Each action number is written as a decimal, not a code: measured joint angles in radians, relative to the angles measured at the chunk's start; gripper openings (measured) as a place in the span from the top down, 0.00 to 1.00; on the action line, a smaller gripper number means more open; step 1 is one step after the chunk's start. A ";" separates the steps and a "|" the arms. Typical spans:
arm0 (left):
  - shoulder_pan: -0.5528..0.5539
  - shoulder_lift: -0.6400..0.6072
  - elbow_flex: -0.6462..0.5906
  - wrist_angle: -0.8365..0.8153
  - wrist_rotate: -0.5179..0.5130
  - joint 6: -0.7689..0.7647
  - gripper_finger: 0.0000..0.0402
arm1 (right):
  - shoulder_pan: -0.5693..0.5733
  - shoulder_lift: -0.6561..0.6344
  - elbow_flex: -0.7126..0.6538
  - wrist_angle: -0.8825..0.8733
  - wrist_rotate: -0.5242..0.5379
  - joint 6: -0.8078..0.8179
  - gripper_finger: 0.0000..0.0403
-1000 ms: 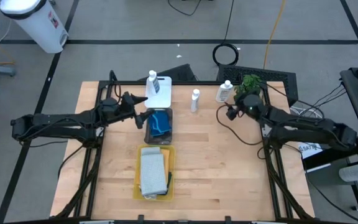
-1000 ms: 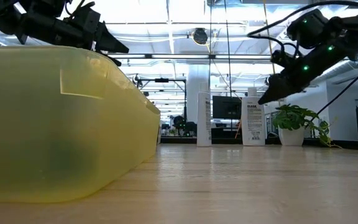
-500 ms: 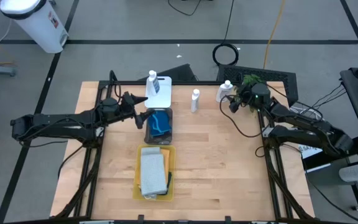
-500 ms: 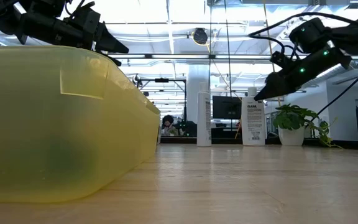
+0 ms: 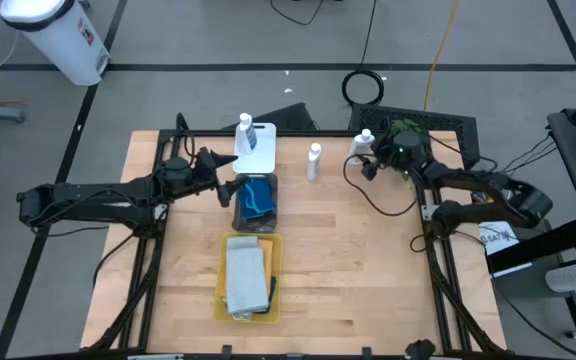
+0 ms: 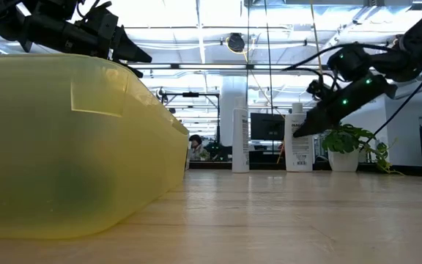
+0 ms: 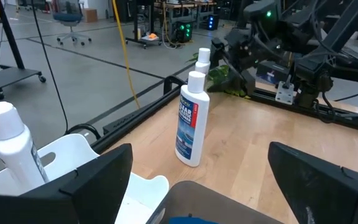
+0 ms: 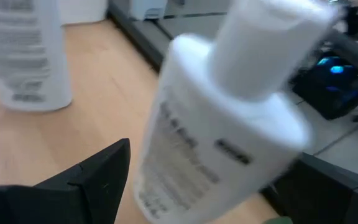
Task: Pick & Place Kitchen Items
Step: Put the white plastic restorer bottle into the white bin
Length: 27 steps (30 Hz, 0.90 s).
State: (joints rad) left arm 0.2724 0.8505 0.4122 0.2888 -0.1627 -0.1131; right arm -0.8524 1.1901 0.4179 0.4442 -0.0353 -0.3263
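Three white bottles stand upright: one [image 5: 244, 126] on the white tray [image 5: 260, 152], one [image 5: 314, 160] on the table beside it, one [image 5: 360, 146] at the far right by the plant. My right gripper [image 5: 359, 163] is open, its fingers on either side of that last bottle [image 8: 222, 124], close to it and above the table [image 6: 300, 132]. My left gripper [image 5: 231, 182] is open and empty, held over the left edge of the grey tray [image 5: 272, 207] that holds blue sponges [image 5: 256, 197]. Folded cloths [image 5: 246, 276] lie in the yellow tray [image 5: 223, 300].
The green plant [image 5: 405, 131] stands just behind the right gripper and its bottle. The yellow tray's wall [image 6: 64, 147] fills the left of the low view. Bare wood lies at the table's middle and right [image 5: 358, 270]. A person sits far off in the room [image 6: 194, 145].
My right gripper has gone toward the table's far edge and a little left and down, up to the rightmost white bottle, which now stands between its open fingers. The bottle has stayed where it was.
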 joint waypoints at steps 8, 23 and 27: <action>0.000 0.000 0.000 0.000 0.000 0.000 0.06 | 0.001 0.060 0.000 0.001 -0.169 0.010 0.17; 0.000 0.000 0.000 0.000 0.000 0.000 0.08 | 0.003 0.072 0.000 0.016 -0.183 0.123 0.17; 0.000 0.000 0.000 0.000 0.000 -0.004 0.06 | 0.003 0.129 0.001 0.063 -0.148 0.159 0.22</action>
State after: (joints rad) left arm 0.2726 0.8505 0.4126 0.2890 -0.1631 -0.1168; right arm -0.8494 1.3195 0.4187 0.5072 -0.1835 -0.1673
